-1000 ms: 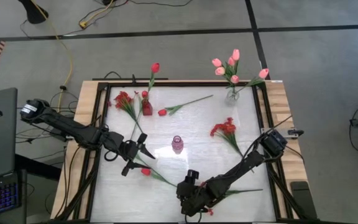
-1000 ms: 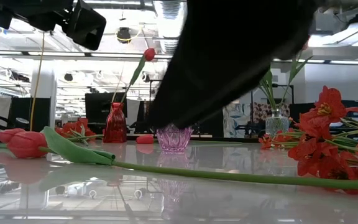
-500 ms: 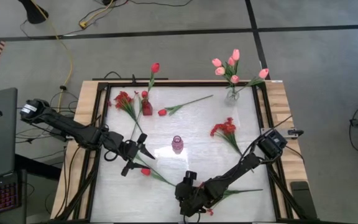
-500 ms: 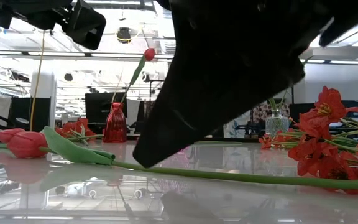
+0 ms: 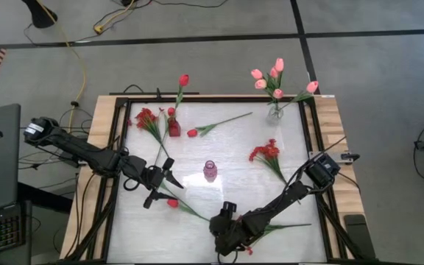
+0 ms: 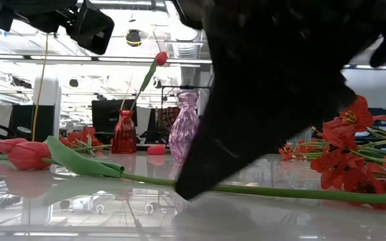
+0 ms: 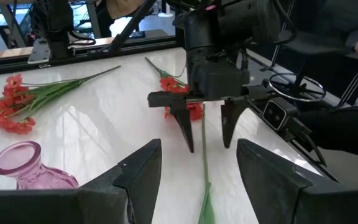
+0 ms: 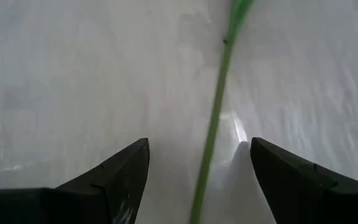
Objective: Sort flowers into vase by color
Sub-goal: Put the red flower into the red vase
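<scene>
White table (image 5: 234, 158) carries scattered flowers. Right gripper (image 7: 202, 129) straddles a green stem (image 8: 216, 124), fingers wide. Left gripper (image 5: 169, 171) waits wide near the table's left.

Grey floor (image 5: 374, 66) crossed by dark seams; yellow cable (image 5: 72, 59) lying loose; ceiling light strips (image 6: 19, 59), office desks behind

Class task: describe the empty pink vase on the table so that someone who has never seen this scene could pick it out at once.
Start at the white table and look to its middle, between the two arms. There stands the pink vase, upright, small, of see-through pink glass. Unlike the red vase and clear vase at the far edge, it holds no flowers.
</scene>
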